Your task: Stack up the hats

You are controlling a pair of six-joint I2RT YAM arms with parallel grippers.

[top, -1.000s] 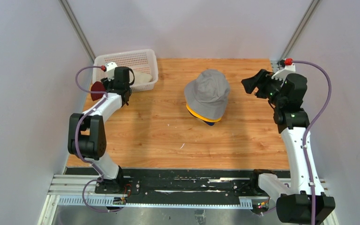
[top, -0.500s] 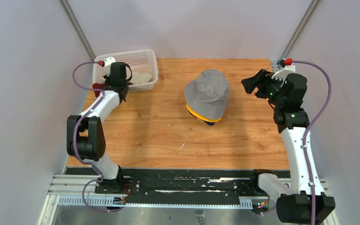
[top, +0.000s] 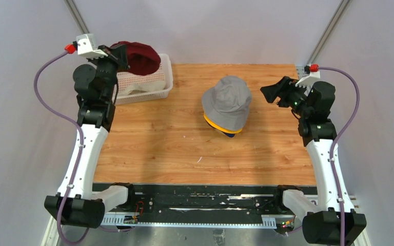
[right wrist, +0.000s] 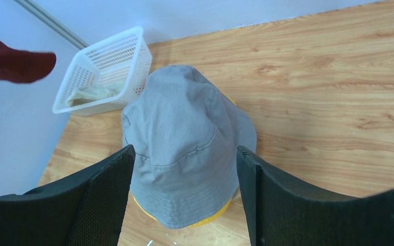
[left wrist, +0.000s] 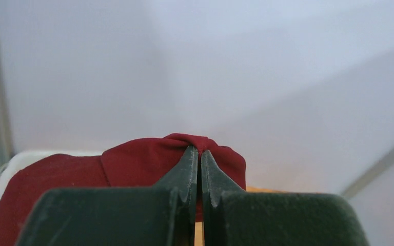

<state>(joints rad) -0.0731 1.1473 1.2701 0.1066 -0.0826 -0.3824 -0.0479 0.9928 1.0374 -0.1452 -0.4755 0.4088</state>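
**Left side.** The left arm is raised. The left claw (left wrist: 199,156) is clamped on a fold of the dark red hat (top: 140,57). In the left wrist view the two fingertips meet with a pinch of red fabric between them, and the rest of the hat hangs behind and below the tips. The dark red hat is held in the air, clear of the table (top: 174,148). In the top view it overlaps the far rim of the white basket (top: 156,77).

The white basket stands at the far left corner of the table. The beige hat (right wrist: 90,94) lies crumpled inside it, on the bottom.

**Centre.** The stack stands slightly right of the table's middle, toward the far edge.
- The grey hat (top: 227,98) is on top, crown up and brim down.
- The yellow hat (top: 219,126) shows only as a strip of brim at the near edge, under the grey brim.
- The navy hat (top: 229,135) shows as a small dark sliver beneath the yellow brim.
- Whatever carries the stack is hidden by the hats.

**Right side.** The right claw (top: 273,93) stands wide and holds nothing. It is above the table, to the right of the stack and apart from it, pointing toward it. In the right wrist view its two fingers frame the grey hat without touching it.
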